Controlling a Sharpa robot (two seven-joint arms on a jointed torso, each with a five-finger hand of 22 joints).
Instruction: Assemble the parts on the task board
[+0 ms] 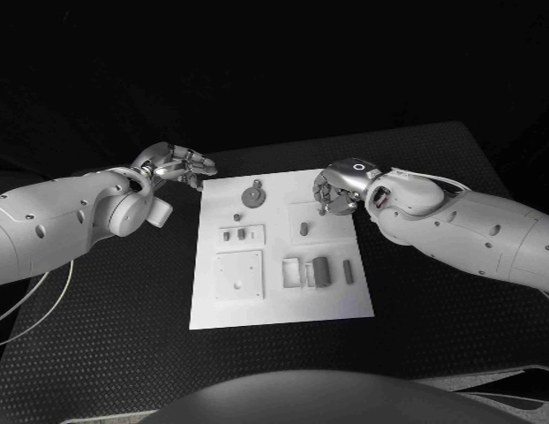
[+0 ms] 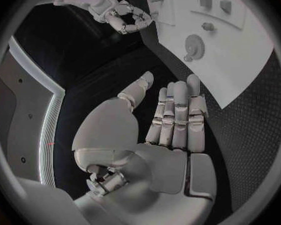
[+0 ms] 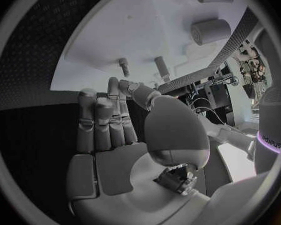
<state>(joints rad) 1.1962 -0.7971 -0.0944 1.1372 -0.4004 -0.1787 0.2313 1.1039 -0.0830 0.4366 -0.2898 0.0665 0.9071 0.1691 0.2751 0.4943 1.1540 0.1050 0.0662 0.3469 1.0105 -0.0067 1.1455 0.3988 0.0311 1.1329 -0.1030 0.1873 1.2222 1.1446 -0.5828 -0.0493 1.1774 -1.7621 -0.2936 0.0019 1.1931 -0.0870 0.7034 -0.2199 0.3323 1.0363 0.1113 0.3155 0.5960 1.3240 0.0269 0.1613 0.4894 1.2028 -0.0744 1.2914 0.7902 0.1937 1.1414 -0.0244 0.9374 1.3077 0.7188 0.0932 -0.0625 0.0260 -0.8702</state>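
The white task board lies in the middle of the black table. On it are a round disc with a tab, small pegs, a small plate with pegs, a square plate and upright blocks. My left hand hovers off the board's far left corner, its fingers straight and empty and the thumb apart. My right hand hangs over the board's far right edge. Its fingers are curled and its thumb bends toward a fingertip, with nothing seen between them. Two pegs stand just beyond.
A black ribbed mat covers the table around the board. The left wrist view shows the board, the disc and my right hand beyond it. A cable loops off the left arm.
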